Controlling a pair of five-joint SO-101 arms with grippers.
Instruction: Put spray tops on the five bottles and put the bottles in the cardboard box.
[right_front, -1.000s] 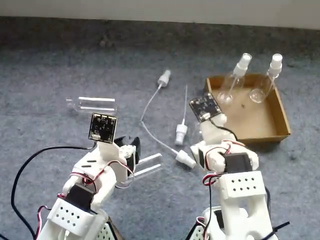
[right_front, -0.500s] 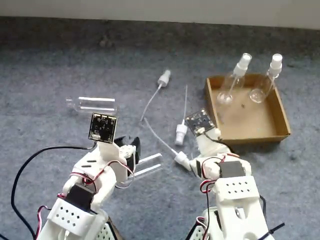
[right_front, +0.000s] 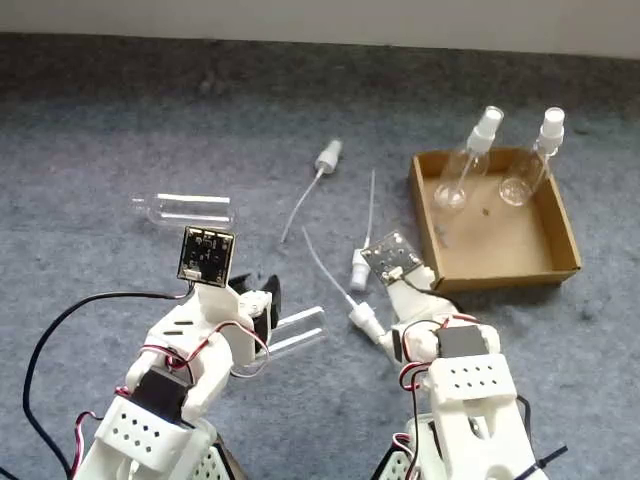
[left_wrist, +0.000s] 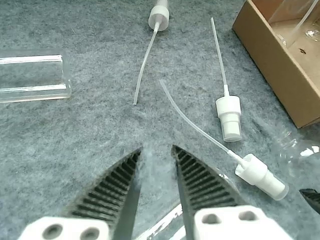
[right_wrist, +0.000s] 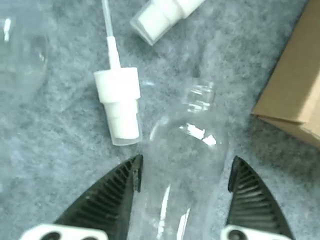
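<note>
A clear bottle (right_wrist: 187, 145) lies on the grey carpet between the fingers of my open right gripper (right_wrist: 184, 165), which stand on either side of it without pressing it. A white spray top (right_wrist: 119, 102) lies just beside its neck, and the same spray top (right_front: 368, 320) rests near a second spray top (right_front: 362, 266). A third spray top (right_front: 327, 157) lies farther back. My left gripper (left_wrist: 155, 150) is open over bare carpet, with a clear bottle (right_front: 295, 335) beside it. Another bottle (right_front: 185, 210) lies at the left. The cardboard box (right_front: 560, 235) holds two capped bottles (right_front: 468, 160).
The long thin tubes (left_wrist: 192, 125) of the spray tops trail across the carpet between the arms. The box's near wall (right_wrist: 300, 85) stands close beside my right gripper. The box corner (left_wrist: 280, 65) is at the far right of my left gripper.
My right arm has drawn back from the box and swung left toward the spray tops. The nearest spray top's tube has turned a little. The left arm has stayed still.
</note>
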